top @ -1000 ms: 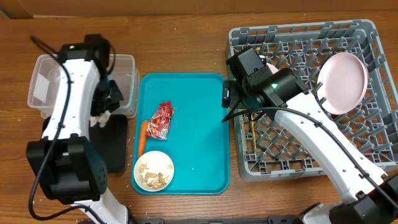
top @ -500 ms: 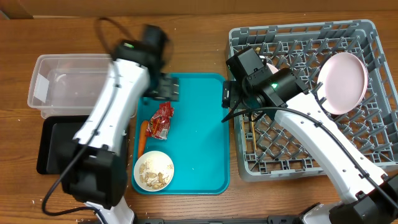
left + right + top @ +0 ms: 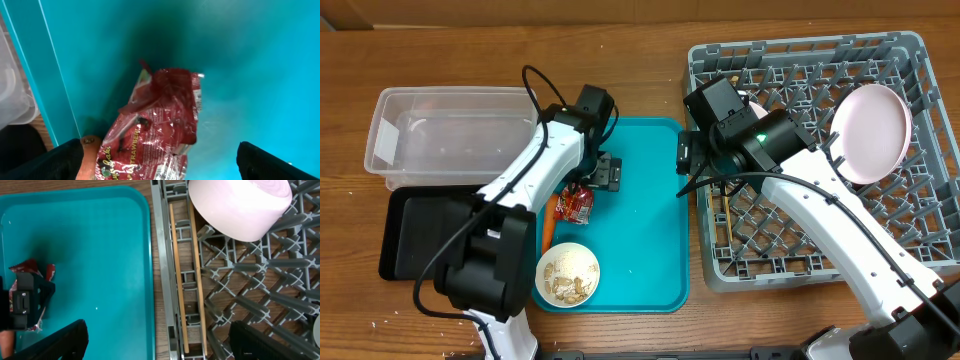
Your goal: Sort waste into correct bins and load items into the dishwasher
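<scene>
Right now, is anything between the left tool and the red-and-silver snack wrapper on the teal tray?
Nothing visible. The open left tool hangs over the red-and-silver snack wrapper on the teal plastic tray. Only an orange carrot lies beside the wrapper, not over it.

I see two chopsticks (image 3: 178, 280) lying side by side along the grey rack (image 3: 161, 255) edge, a pale pink bowl (image 3: 240, 205) upturned beyond them, teal tray (image 3: 100, 245) alongside.

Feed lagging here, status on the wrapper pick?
Left gripper open, over wrapper on teal tray. Right gripper open, empty, at rack edge. Carrot beside wrapper.
</scene>
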